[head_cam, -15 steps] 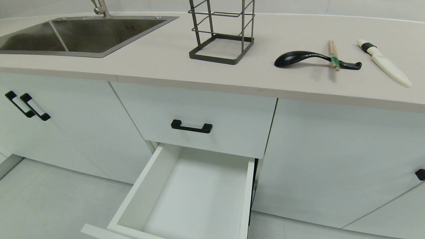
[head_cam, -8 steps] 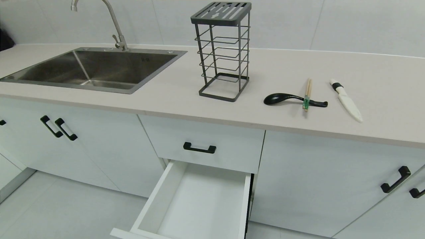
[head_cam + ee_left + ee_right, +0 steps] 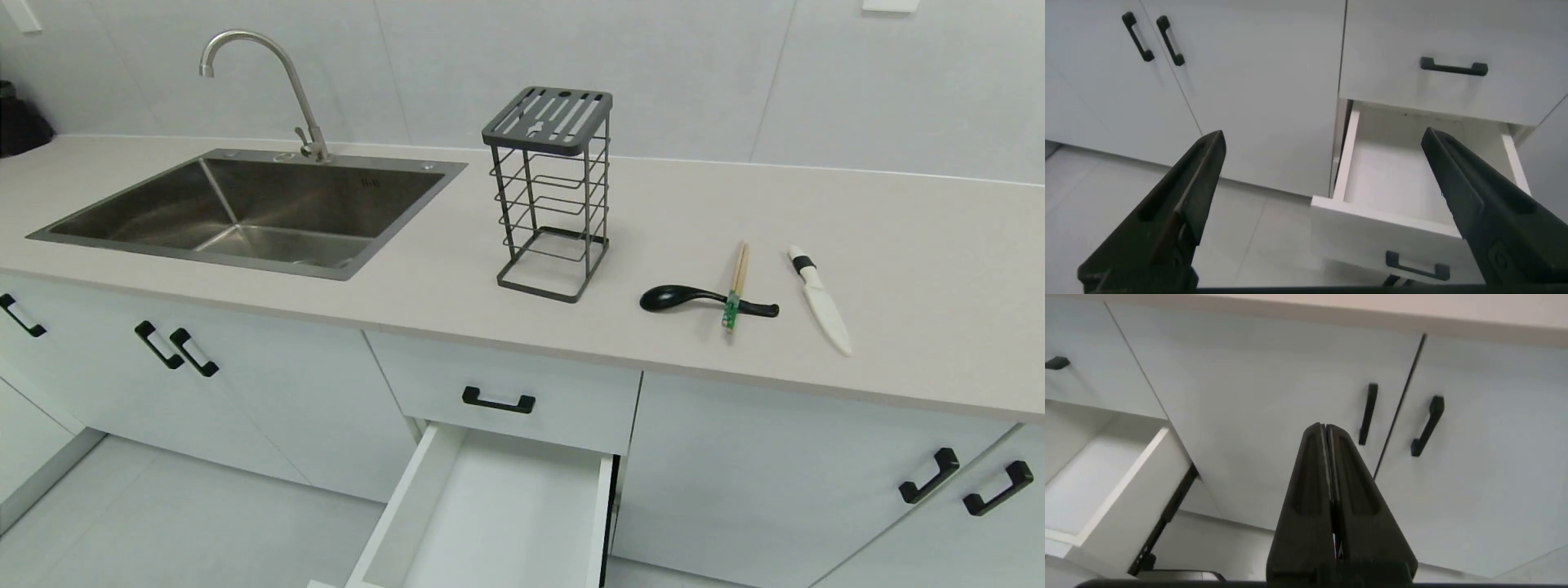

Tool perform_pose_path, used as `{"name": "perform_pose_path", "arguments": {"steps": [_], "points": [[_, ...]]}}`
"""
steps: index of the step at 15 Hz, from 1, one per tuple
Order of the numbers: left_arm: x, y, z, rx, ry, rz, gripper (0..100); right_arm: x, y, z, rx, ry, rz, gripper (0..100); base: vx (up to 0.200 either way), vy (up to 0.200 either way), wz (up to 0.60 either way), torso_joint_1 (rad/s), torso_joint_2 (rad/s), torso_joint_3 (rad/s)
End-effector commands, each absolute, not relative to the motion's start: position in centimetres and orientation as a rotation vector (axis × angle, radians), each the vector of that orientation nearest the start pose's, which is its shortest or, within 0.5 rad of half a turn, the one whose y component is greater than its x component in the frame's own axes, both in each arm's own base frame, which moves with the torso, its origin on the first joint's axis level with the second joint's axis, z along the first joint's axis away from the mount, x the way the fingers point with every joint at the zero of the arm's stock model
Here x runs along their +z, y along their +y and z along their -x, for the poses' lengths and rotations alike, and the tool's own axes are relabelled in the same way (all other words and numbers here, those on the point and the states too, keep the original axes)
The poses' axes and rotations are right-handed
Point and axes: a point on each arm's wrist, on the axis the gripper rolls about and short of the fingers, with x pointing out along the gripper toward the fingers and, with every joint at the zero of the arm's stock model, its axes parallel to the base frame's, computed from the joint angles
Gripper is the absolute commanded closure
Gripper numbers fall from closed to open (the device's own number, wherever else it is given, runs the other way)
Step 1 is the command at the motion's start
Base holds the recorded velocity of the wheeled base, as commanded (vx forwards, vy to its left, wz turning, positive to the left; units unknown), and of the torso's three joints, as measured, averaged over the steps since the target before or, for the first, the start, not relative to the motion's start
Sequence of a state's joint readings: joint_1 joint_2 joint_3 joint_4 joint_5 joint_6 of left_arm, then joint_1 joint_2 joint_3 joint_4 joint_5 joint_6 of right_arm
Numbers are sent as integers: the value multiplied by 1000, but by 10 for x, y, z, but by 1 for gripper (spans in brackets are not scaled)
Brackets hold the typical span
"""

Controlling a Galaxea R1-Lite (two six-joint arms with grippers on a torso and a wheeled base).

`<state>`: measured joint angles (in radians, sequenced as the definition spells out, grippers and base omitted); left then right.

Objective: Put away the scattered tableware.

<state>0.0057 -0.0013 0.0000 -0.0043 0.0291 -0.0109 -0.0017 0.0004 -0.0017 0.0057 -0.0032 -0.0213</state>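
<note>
On the counter right of centre lie a black spoon [image 3: 698, 300], a pair of wooden chopsticks [image 3: 735, 284] resting across the spoon's handle, and a white knife [image 3: 819, 300] with a black band. A dark wire utensil rack [image 3: 554, 192] stands upright to their left. Below the counter a white drawer [image 3: 498, 514] is pulled out, its inside bare. My left gripper [image 3: 1323, 196] is open, low in front of the cabinets, facing that drawer [image 3: 1417, 192]. My right gripper [image 3: 1328, 457] is shut with nothing in it, low before the cabinet doors [image 3: 1290, 400].
A steel sink [image 3: 245, 214] with a curved faucet [image 3: 269, 82] sits at the counter's left. A shut drawer with a black handle [image 3: 498, 400] is above the open one. Cabinet doors with black handles [image 3: 175, 351] flank both sides. Tiled floor lies below.
The head camera has tilted upward, so the whole picture slid down: the wall, faucet and rack top came into view. The tableware, rack and drawer have not moved.
</note>
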Motion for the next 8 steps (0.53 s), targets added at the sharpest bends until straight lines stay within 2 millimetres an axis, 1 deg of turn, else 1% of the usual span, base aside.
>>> {"name": "perform_pose_path", "arguments": {"steps": [1, 8], "points": [[76, 1, 23, 35, -5, 12, 0, 75, 0, 23, -5, 6, 20, 100, 0, 0, 0, 290, -496, -232], [76, 1, 23, 37, -5, 11, 0, 75, 0, 23, -1, 5, 25, 100, 0, 0, 0, 288, -530, -259]]}}
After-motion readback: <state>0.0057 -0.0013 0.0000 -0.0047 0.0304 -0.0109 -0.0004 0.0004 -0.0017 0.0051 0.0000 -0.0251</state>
